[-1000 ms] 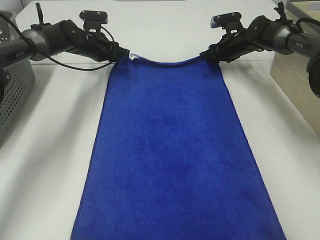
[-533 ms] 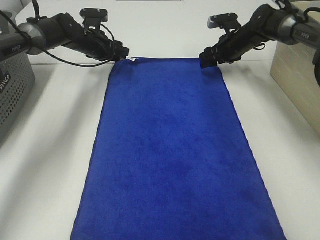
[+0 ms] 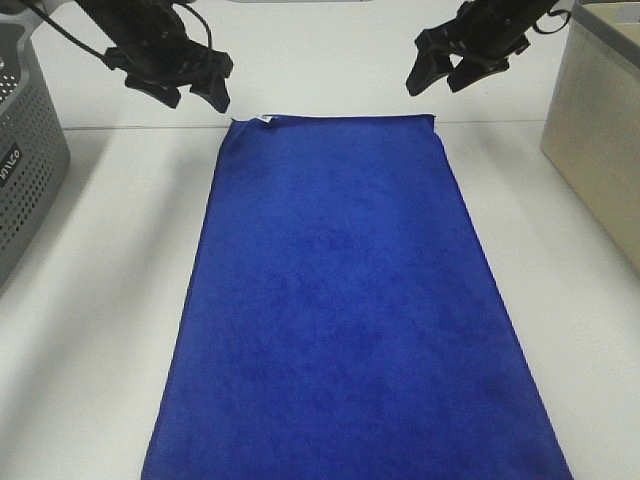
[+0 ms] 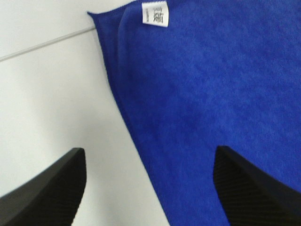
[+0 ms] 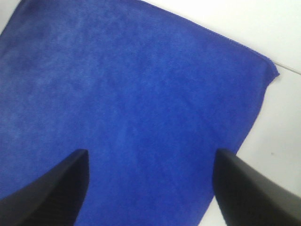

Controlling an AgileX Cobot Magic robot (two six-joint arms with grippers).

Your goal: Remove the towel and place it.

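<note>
A grey perforated basket [image 3: 25, 160] and a beige bin [image 3: 595, 130] flank the flat towel [image 3: 345, 310]. Both the left gripper [image 3: 190, 95] and right gripper [image 3: 440, 75], jaws apart, have let go of its far corners and risen.

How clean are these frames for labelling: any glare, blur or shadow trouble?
Exterior high view: sharp and evenly lit; the towel is a saturated blue, with soft shadows on the white table. Left wrist view: the fingers are blurred, the white tag has print too small to read. Right wrist view: soft overall, no glare.
</note>
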